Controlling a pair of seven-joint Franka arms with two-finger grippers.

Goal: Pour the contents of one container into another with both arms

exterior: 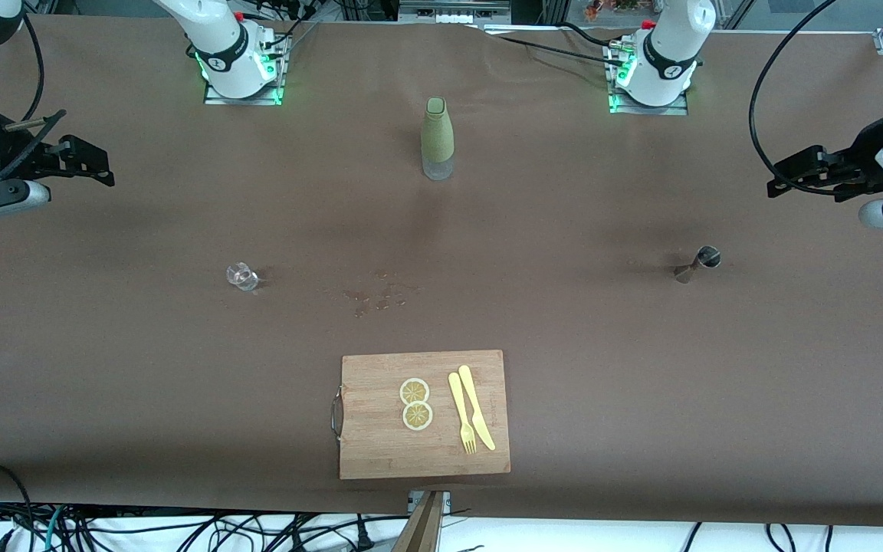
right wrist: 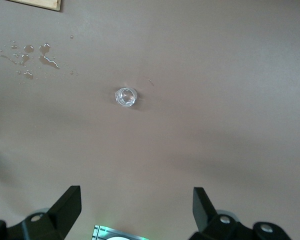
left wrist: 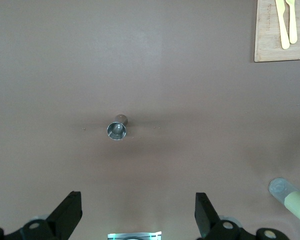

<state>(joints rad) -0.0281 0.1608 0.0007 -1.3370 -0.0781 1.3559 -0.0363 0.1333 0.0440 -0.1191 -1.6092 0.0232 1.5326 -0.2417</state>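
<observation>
Both tools gape empty: left tool (left wrist: 135, 220) over jigger (left wrist: 116, 130), right tool (right wrist: 135, 217) over glass (right wrist: 125, 97)

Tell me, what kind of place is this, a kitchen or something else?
Most likely a robotics lab set up like a bar counter. Two robot arms are bolted to a brown-covered table, loose cables hang off its edge, and props are laid out: a bottle, a small glass, a cutting board.

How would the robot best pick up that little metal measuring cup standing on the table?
Probably from straight above, the open left gripper closing on the small steel hourglass-shaped measuring cup at its narrow waist: it stands upright with bare brown table all around.
</observation>
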